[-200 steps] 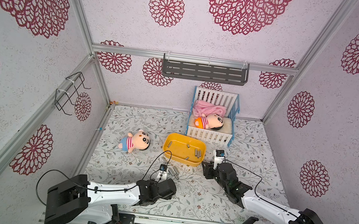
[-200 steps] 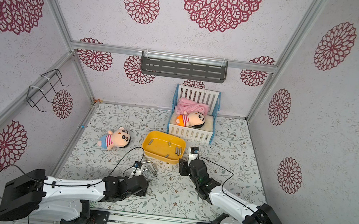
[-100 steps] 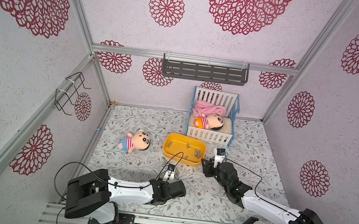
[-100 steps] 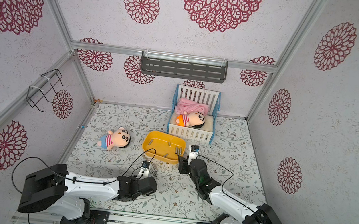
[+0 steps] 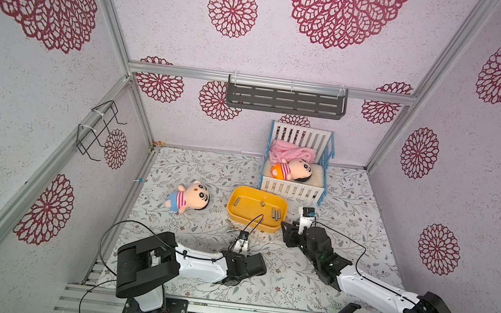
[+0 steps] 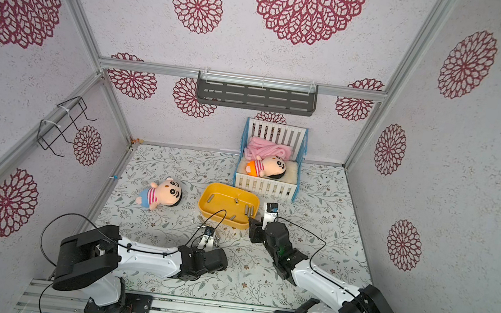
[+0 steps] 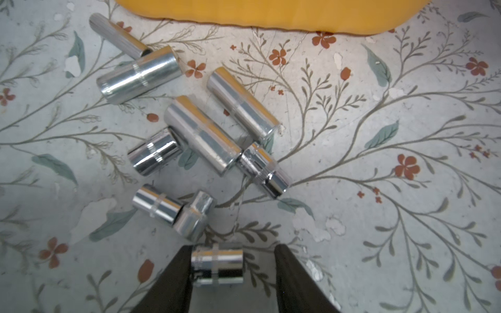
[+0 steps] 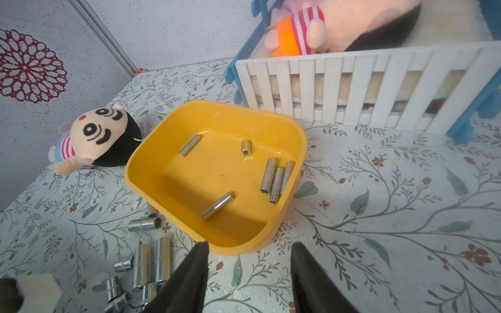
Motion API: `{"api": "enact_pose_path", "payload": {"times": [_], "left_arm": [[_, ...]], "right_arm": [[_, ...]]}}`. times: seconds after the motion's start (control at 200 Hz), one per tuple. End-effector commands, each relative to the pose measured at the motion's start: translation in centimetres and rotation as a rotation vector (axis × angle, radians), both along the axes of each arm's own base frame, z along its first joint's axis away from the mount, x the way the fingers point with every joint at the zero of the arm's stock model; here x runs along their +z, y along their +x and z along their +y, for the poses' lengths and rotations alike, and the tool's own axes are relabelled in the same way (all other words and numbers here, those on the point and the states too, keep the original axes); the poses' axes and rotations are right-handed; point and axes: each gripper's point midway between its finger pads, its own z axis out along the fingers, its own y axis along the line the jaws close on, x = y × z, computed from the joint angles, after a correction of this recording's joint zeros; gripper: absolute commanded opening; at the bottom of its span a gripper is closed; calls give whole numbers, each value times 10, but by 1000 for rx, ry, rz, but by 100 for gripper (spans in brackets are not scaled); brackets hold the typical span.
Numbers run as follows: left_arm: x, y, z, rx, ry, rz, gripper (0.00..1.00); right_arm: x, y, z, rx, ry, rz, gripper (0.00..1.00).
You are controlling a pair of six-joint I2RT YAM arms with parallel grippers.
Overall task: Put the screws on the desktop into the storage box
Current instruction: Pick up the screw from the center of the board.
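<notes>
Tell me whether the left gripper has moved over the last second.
Yes. In a top view the left gripper slid rightward along the storage box's near wall.

Both top views looked steeply down from high at the front toward the back wall (image 5: 181,129), sharing the whole desktop (image 5: 350,208), box (image 5: 231,207) and crib (image 5: 290,191). The left wrist camera hung close, facing steeply down on screws (image 7: 202,135) beside the box. The right wrist camera looked obliquely into the box from nearby, catching those screws too.
</notes>
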Motion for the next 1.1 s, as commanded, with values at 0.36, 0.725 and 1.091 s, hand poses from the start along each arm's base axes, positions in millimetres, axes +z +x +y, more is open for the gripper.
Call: {"api": "enact_pose_path", "payload": {"times": [0.36, 0.725, 1.091], "left_arm": [[-15, -14, 10, -11, 58, 43, 43], [-5, -16, 8, -25, 65, 5, 28], [43, -15, 3, -72, 34, -82, 19]], "right_arm": [[22, 6, 3, -3, 30, -62, 53], [21, 5, 6, 13, 26, -58, 51], [21, 5, 7, 10, 31, -57, 50]]}}
